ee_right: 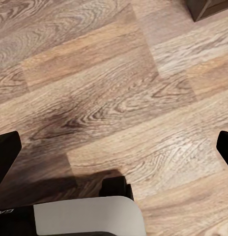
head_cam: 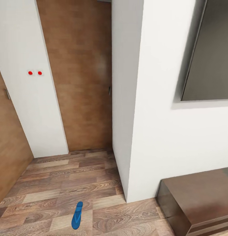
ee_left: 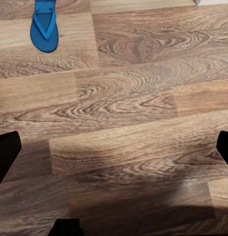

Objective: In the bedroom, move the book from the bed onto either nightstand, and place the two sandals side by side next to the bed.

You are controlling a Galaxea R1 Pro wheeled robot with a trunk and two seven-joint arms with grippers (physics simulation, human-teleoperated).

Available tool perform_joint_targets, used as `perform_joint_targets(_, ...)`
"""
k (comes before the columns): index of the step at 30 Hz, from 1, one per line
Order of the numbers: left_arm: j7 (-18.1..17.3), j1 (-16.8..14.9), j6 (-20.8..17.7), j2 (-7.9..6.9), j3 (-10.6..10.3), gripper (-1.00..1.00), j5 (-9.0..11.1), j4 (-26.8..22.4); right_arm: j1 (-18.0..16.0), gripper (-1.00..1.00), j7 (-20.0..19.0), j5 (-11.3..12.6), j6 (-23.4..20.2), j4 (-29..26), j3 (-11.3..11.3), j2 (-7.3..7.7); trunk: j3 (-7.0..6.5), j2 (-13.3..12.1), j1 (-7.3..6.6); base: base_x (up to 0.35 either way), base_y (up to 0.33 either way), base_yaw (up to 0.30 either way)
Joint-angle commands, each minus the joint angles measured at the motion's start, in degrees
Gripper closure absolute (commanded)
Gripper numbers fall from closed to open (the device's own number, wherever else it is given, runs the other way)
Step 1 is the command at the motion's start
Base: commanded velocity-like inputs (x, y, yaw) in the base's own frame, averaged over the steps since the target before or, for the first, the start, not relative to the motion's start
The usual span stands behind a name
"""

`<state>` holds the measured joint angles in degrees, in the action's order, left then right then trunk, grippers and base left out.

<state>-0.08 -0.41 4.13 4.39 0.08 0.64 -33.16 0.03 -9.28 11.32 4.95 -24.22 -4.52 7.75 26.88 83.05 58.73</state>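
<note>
Blue sandal flat on plank floor at lower left of head frame, both grippers spread wide over bare boards, holding nothing, dark cabinet at lower right, tan door upper centre.

One bright blue sandal lies flat on the wood-plank floor at the lower left of the head view, its length running toward the tan door. In the left wrist view it sits in the upper left corner, straps blue.
</note>
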Motion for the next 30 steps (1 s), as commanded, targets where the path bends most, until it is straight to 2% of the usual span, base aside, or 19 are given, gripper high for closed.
perform_joint_targets(1, 0.0, 0.0, 0.2, 0.01, 0.0, -1.0, 0.1, 0.0, 0.0, -1.0, -0.5, 0.6, 0.1, 0.0, -0.2, -0.01, 0.05, 0.0, 0.0, 0.0, 0.0, 0.012)
perform_joint_targets(5, 0.0, 0.0, 0.2, 0.01, 0.0, -1.0, 0.1, 0.0, 0.0, -1.0, -0.5, 0.6, 0.1, 0.0, -0.2, -0.02, 0.07, 0.0, 0.0, 0.0, 0.0, 0.096)
perform_joint_targets(17, 0.0, 0.0, 0.2, 0.01, 0.0, -1.0, 0.1, 0.0, 0.0, -1.0, -0.5, 0.6, 0.1, 0.0, -0.2, -0.01, 0.3, 0.0, 0.0, 0.0, 0.0, 0.25)
perform_joint_targets(30, 0.0, 0.0, 0.2, 0.01, 0.0, -1.0, 0.1, 0.0, 0.0, -1.0, -0.5, 0.5, 0.1, 0.0, -0.2, -0.01, 0.36, 0.0, 0.0, 0.0, 0.0, 0.04)
